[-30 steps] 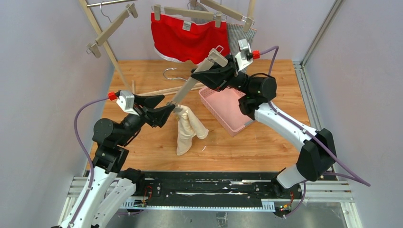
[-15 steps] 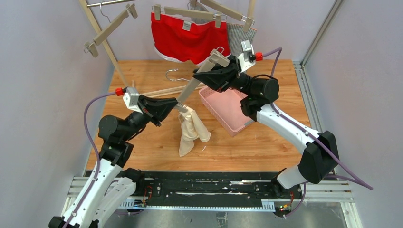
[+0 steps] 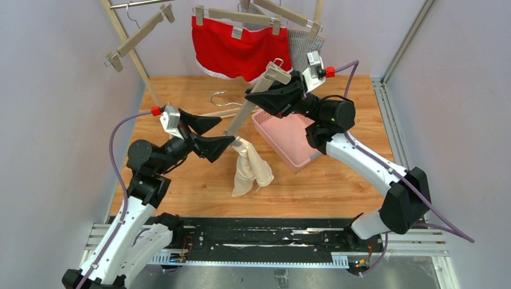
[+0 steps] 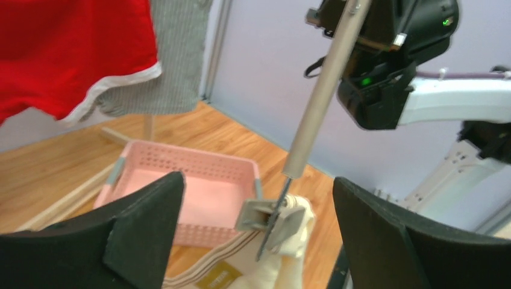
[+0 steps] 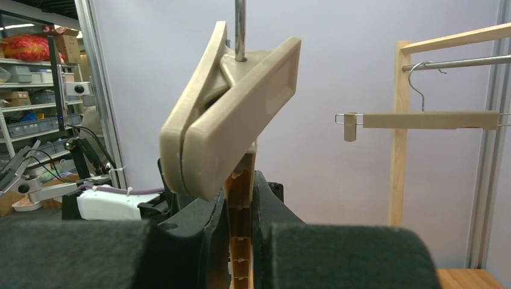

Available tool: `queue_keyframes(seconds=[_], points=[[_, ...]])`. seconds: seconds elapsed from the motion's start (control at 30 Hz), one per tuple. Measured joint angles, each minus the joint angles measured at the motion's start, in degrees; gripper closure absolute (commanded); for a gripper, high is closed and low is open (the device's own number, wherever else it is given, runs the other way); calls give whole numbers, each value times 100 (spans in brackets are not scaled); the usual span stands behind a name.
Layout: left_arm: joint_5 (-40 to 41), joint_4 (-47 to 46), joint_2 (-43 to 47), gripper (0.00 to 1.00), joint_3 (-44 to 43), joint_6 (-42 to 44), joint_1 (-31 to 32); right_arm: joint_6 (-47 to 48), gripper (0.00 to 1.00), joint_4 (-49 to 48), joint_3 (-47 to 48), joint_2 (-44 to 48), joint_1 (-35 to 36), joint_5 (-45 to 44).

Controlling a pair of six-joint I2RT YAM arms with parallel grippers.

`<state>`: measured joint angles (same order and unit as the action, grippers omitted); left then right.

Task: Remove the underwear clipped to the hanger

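My right gripper (image 3: 265,96) is shut on the bar of a tan wooden hanger (image 3: 246,107) and holds it tilted above the table; the bar shows between its jaws in the right wrist view (image 5: 241,232). The cream underwear (image 3: 249,170) hangs from the hanger's lower clip (image 3: 236,140), its end hanging free above the table. My left gripper (image 3: 226,130) is open with the clip (image 4: 274,218) between its fingers (image 4: 144,226), not touching. The cream cloth (image 4: 289,268) and tan label show below. The red underwear (image 3: 238,51) and the striped underwear (image 3: 301,48) hang clipped on the rack behind.
A pink basket (image 3: 289,137) sits on the wooden table right of the cream underwear. An empty hanger (image 3: 135,39) hangs on the wooden rack (image 3: 129,48) at the back left.
My left gripper has moved right to the hanger's lower clip, jaws now spread around it. The hanger and cream underwear have shifted slightly right.
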<state>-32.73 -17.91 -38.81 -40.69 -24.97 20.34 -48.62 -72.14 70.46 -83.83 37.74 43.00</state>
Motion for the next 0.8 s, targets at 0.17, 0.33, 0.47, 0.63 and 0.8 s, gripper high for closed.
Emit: queue_keyframes(seconds=[0.17, 0.33, 0.47, 0.63, 0.8], points=[[315, 319, 367, 2, 33, 101, -2, -72, 100, 7, 0, 7, 2, 46], [308, 367, 649, 2, 35, 201, -2, -243, 99, -70, 0, 7, 2, 46], [57, 278, 540, 1, 114, 162, -2, -492, 99, -330, 4, 0, 2, 46], [-175, 201, 494, 1, 264, 114, -2, -863, 99, -671, 101, -48, 2, 46], [-306, -74, 474, 0, 313, -15, -2, -1143, 99, -931, 177, -96, 2, 44]])
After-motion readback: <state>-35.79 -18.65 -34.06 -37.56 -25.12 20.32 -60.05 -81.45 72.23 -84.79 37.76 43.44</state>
